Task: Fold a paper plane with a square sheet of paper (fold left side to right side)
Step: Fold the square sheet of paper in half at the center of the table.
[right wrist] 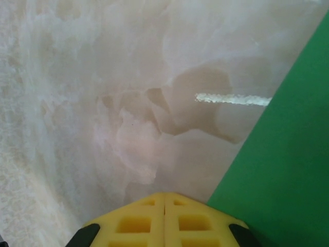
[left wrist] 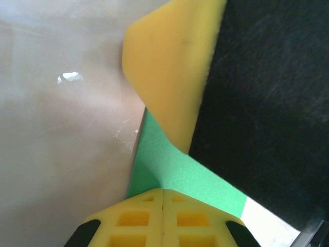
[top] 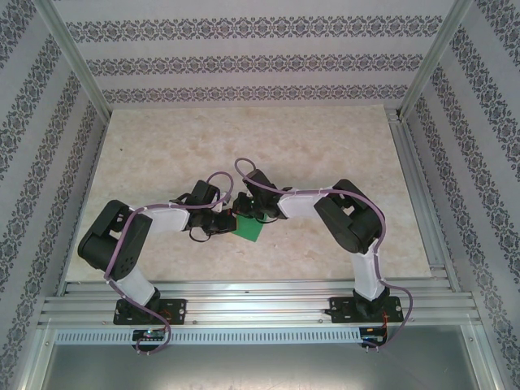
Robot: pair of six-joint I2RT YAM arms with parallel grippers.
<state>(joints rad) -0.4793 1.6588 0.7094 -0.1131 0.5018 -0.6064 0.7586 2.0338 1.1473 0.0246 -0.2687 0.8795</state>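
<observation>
The square sheet of paper [top: 253, 231] is bright green and lies on the marble table between the two arms, partly under them. My left gripper [top: 227, 223] is shut at the sheet's left edge. In the left wrist view its tips [left wrist: 163, 191] sit closed at the edge of the green paper [left wrist: 177, 172], which runs on beyond them to the right. My right gripper [top: 246, 213] is shut just behind the sheet. Its tips [right wrist: 164, 195] are over bare table, with the paper [right wrist: 288, 170] close on their right. One of its yellow fingers [left wrist: 169, 72] hangs over the sheet's far corner. The paper plane is out of view.
The marble tabletop [top: 244, 146] stretches open behind and beside the arms. Patterned walls [top: 244, 61] close it in on three sides. Aluminium rails [top: 260, 296] run along the near edge and the right side [top: 422, 203]. A white shiny spot [left wrist: 69, 77] glints on the table.
</observation>
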